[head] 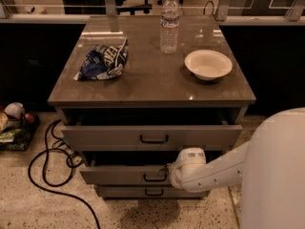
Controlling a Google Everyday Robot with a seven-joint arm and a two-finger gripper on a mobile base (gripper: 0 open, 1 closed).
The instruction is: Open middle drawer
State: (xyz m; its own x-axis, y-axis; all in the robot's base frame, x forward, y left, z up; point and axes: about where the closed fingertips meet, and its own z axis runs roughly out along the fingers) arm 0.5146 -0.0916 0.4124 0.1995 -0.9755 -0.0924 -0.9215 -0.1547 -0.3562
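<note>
The middle drawer (124,174), a flat grey front with a small black bar handle (155,178), is second of three in the grey cabinet and stands part-way out, a dark gap showing above its front. The gripper (168,175) sits at the right end of that handle, at the tip of the white robot arm (214,171) reaching in from the right; whether it has closed on the bar cannot be told, since the rounded wrist hides the contact. That is probably the main risk: a shallow or off-centre hold on so small a bar could slip off under a pull. Because the arm comes in from the side, a pull not square to the front could rack the drawer and jam it. The taller grey top drawer (109,137) also stands out, behind the wrist, so any lift could knock its front. A hard tug might jolt the cabinet, and on the glossy brown worktop (152,87) the upright clear plastic water bottle (169,25) looks easiest to topple, more so than the white bowl (208,64) or crumpled blue snack bag (104,61).
</note>
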